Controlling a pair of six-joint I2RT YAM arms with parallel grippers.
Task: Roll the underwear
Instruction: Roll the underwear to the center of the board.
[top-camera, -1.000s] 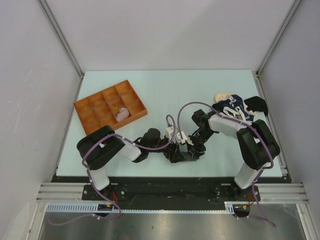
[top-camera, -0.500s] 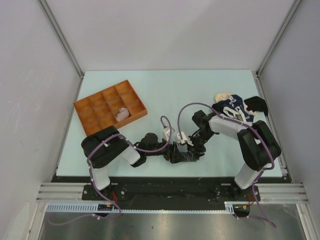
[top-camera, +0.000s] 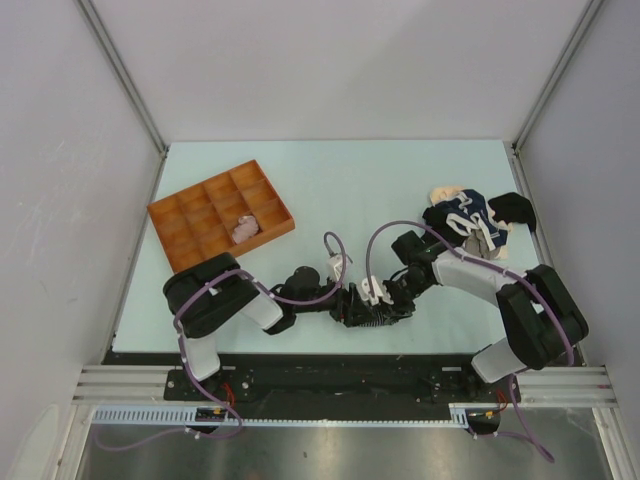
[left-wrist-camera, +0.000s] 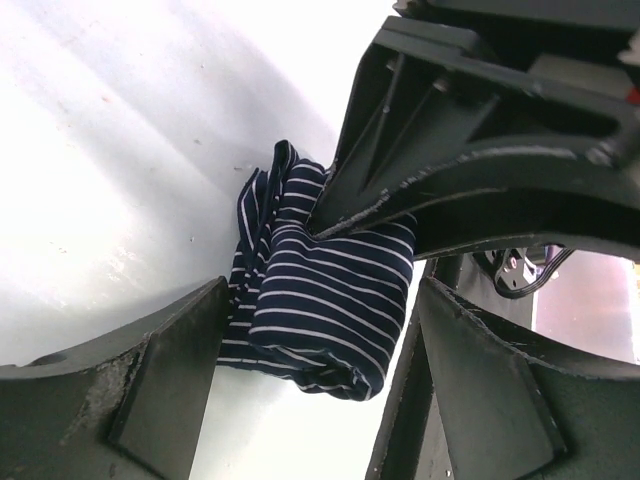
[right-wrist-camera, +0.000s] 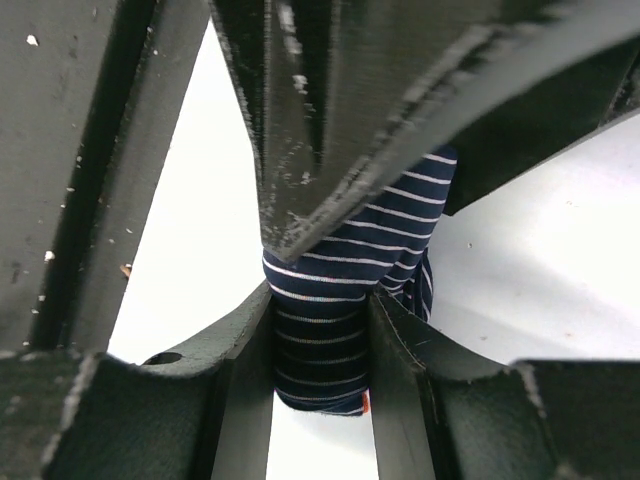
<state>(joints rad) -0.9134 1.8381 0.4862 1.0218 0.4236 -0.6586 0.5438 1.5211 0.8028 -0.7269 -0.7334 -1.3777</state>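
Tray (top-camera: 195, 215) compartment holds pale pink underwear (top-camera: 243, 229), seemingly rolled.

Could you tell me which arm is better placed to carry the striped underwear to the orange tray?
Probably left: the left gripper, open, straddles the striped underwear, and the orange tray sits on that side. The right gripper pinches the cloth but would have to reach across.

The pale table (top-camera: 330, 180) carries an orange tray (top-camera: 201, 184) at the far left, a heap of underwear (top-camera: 465, 215) at the right, and bunched striped underwear (left-wrist-camera: 320, 300) near the middle.
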